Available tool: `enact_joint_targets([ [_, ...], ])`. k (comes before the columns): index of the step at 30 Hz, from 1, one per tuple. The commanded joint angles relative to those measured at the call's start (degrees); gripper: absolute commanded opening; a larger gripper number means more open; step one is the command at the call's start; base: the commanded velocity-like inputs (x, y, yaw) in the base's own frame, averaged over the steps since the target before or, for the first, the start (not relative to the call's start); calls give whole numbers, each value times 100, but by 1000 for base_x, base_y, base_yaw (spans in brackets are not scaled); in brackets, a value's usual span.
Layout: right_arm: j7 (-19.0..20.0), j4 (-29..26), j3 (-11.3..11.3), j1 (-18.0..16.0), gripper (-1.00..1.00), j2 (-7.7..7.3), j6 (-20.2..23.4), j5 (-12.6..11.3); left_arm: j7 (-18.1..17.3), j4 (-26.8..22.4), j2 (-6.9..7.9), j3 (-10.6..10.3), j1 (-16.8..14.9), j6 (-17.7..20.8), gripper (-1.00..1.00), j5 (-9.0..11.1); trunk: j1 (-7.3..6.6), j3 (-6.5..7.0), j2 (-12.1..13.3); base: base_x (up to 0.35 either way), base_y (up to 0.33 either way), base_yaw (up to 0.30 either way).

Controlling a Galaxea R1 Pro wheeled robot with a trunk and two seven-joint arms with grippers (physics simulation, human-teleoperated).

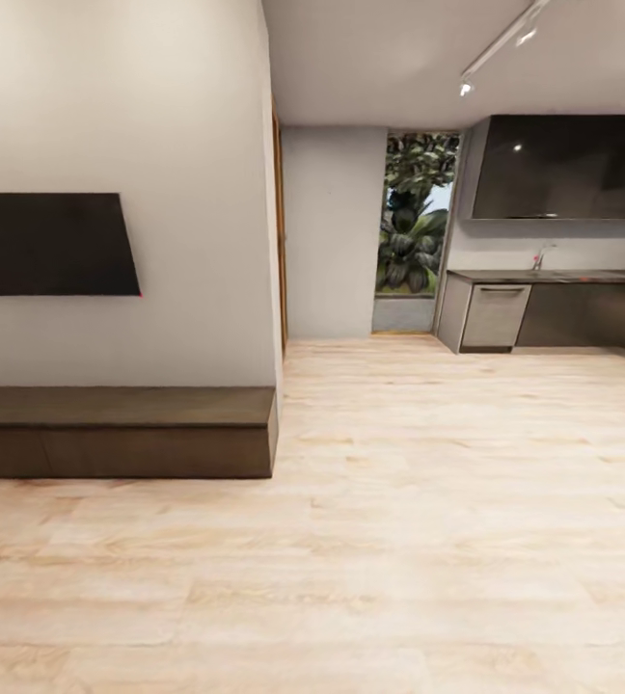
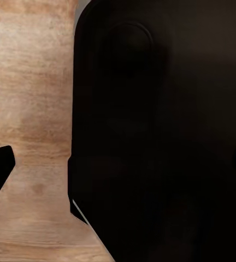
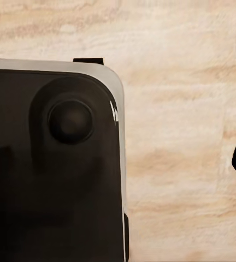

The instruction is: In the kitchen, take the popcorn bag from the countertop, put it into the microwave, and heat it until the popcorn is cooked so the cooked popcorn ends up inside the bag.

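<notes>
While I am driving toward the kitchen, I am judging that the best way is to keep the base aimed at the dark countertop beyond the wooden floor, passing well clear of the low bench and wall corner. I am not yet finding the popcorn bag or microwave, probably somewhere along that countertop. Both wrist cameras are showing dark robot body over the floor, so I cannot tell how wide either gripper stands or whether it holds something.
</notes>
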Motion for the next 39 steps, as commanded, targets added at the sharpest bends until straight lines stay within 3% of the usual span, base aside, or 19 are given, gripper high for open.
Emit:
enact_joint_targets([
  [1, -8, 4, -3, -2, 100, 1, -23, -4, 1, -10, -1, 43, 3, 10, 100, 2, 3, -4, -2, 304, 0, -278],
  [39, -8, 4, -3, -2, 100, 1, -24, -4, 1, -10, -1, 43, 3, 10, 100, -4, 3, -4, -2, 315, 0, -278],
])
